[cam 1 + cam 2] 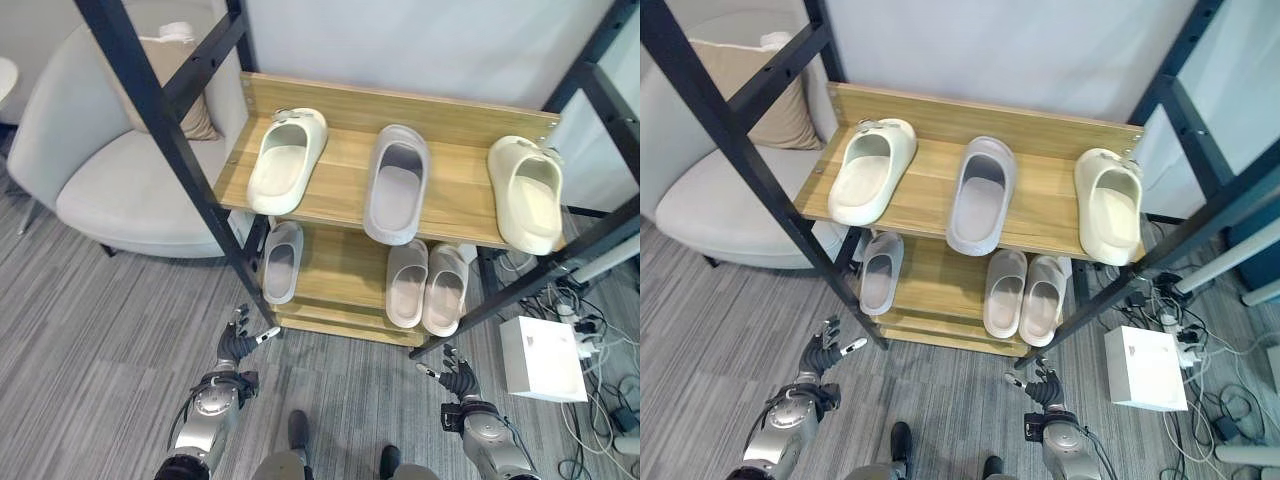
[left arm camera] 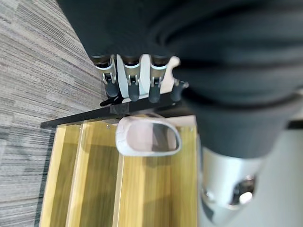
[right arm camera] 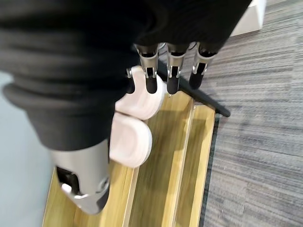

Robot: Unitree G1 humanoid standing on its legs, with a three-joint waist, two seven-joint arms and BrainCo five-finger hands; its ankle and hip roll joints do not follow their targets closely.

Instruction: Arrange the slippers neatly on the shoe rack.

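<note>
Both hands, left hand (image 1: 232,352) and right hand (image 1: 460,385), hang empty with relaxed fingers above the carpet (image 1: 90,330), in front of the shoe rack (image 1: 400,112). Top shelf: two cream slippers (image 1: 287,160) well apart, one grey slipper (image 1: 397,183) between. Lower shelf: lone grey slipper (image 1: 281,262), paired slippers (image 1: 427,285). Judged unfinished: pairs remain split.
</note>
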